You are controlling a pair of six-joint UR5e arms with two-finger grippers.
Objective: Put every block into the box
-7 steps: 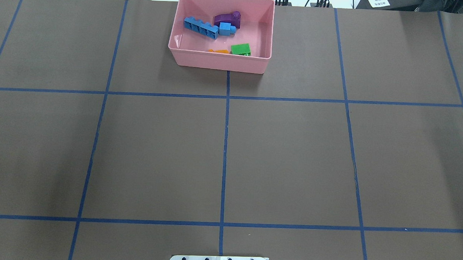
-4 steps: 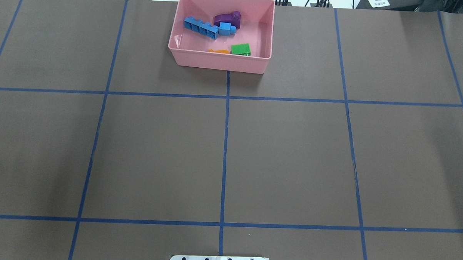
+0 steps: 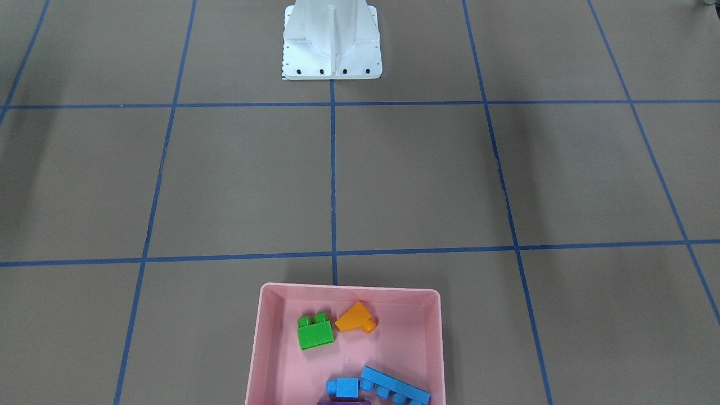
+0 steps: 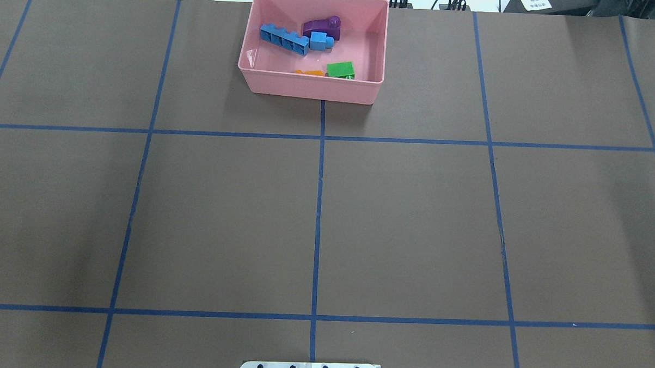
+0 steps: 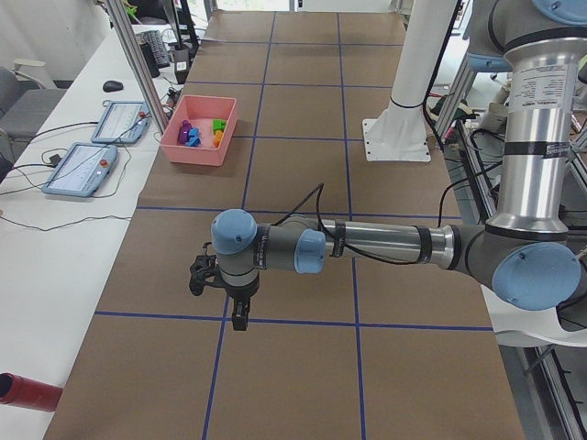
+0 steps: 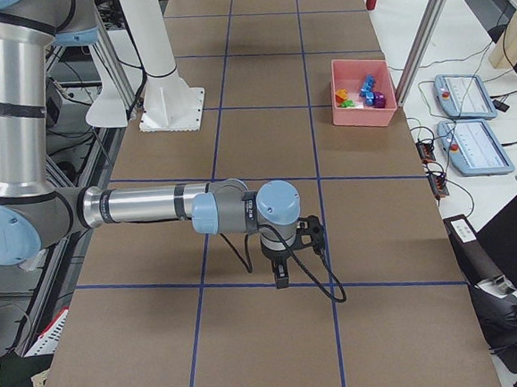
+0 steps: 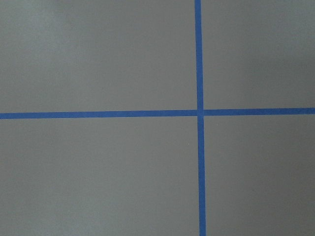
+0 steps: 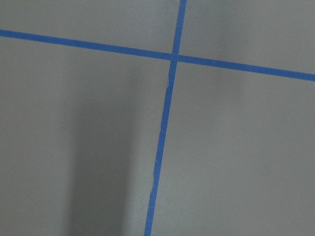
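The pink box stands at the table's far middle edge. All the blocks lie inside it: the long blue bar, the small blue cube, the purple sloped one, the green one and the orange one, half hidden by the near wall. The front-facing view shows the green and orange blocks apart from the others. My left gripper and right gripper hang over bare table far from the box, seen only in the side views, both empty, though I cannot tell whether they are open or closed.
The white metal base stands at the robot's edge of the table. Blue tape lines grid the brown surface. Control tablets lie on a side bench beyond the box. A red cylinder lies off the table's end.
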